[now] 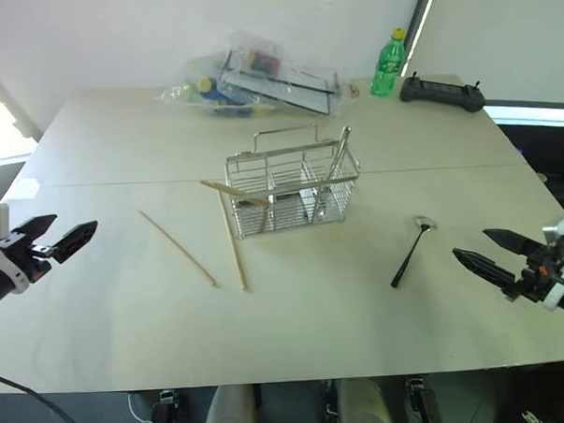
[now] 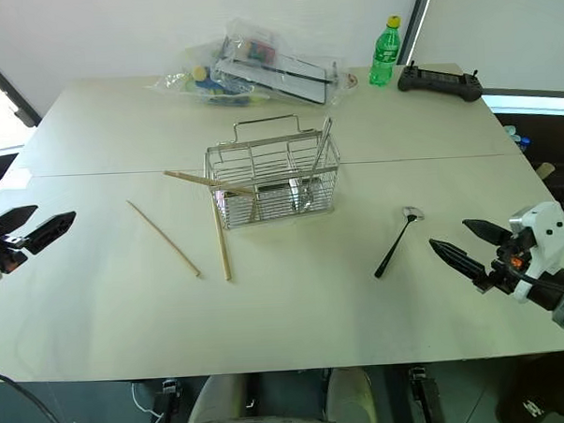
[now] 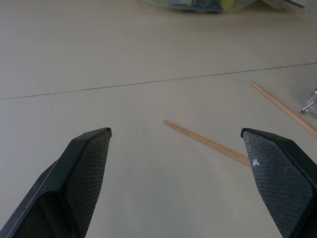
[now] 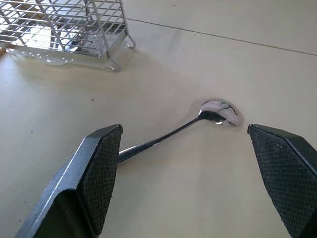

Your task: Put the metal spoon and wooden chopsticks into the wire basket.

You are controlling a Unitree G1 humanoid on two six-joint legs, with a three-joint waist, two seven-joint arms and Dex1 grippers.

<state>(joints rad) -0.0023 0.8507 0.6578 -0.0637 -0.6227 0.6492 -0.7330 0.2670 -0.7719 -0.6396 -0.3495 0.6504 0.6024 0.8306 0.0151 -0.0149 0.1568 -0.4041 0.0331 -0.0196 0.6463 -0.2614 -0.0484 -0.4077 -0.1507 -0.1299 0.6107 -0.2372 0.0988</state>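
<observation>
**Lining up on the spoon**

Hovering spread and empty, the right gripper [image 1: 490,249] should straddle the metal spoon [image 1: 410,250] handle toward the tabletop's right edge. Left gripper [image 1: 60,237] gapes empty; wooden chopsticks [image 1: 178,248] lie left of the central wire basket [image 1: 290,188].

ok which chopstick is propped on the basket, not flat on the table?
The short-looking wooden chopstick angled against the wire basket's left end. The other two chopsticks lie flat on the table, left of the basket.

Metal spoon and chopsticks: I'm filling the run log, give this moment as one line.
metal spoon: on table | wooden chopsticks: one leaning in wire basket, two on table | left gripper: open | right gripper: open
</observation>
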